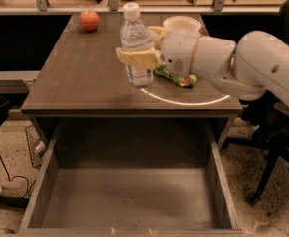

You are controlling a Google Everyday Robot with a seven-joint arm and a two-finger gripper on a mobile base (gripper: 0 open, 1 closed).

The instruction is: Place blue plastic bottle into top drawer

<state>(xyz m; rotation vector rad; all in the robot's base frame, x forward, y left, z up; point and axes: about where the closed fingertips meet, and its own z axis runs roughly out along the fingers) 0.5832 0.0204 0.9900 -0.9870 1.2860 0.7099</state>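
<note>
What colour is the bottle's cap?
The cap is white, clearest in camera view; the gripper grips the blue plastic bottle over the desk.

Reaches in from 3 o'clock with white arm, wrist level — holds gripper toward 9 o'clock, yellowish fingers clamped round blue plastic bottle.

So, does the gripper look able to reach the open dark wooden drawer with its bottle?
Probably yes: the gripper holds the blue plastic bottle near the front of the desk, and the dark wooden drawer below is pulled open and bare.
</note>
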